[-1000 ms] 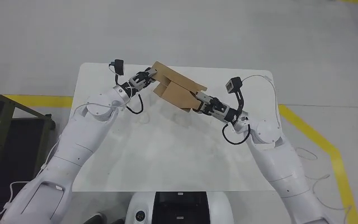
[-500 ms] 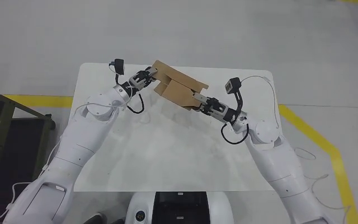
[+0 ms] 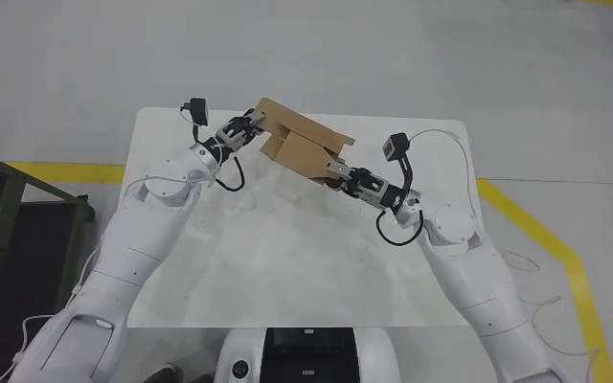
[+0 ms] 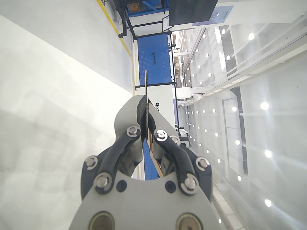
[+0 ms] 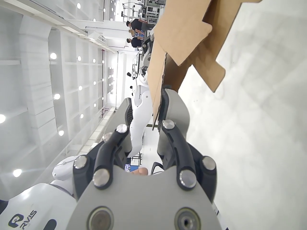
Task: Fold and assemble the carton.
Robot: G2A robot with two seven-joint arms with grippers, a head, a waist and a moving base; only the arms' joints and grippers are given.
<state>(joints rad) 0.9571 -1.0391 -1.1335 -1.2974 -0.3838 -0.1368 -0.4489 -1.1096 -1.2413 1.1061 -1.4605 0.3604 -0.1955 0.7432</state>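
Note:
A brown cardboard carton (image 3: 305, 146), partly folded with its flaps loose, hangs tilted over the far middle of the white table (image 3: 287, 259). My left gripper (image 3: 256, 124) is shut on the carton's far-left corner. In the left wrist view the thin carton edge (image 4: 146, 89) is pinched in the left gripper (image 4: 145, 116). My right gripper (image 3: 332, 172) is at the carton's near-right edge. In the right wrist view the carton (image 5: 182, 32) has one panel between the fingers of the open right gripper (image 5: 147, 106). That panel rests against one pad (image 5: 165, 104), and the other finger stands apart.
The table's near half is bare white surface. A yellow floor line (image 3: 536, 230) runs past the table on both sides. A dark cart (image 3: 29, 239) stands off the table's left edge.
The carton and both grippers have stayed roughly in place. The left gripper keeps its hold on the corner.

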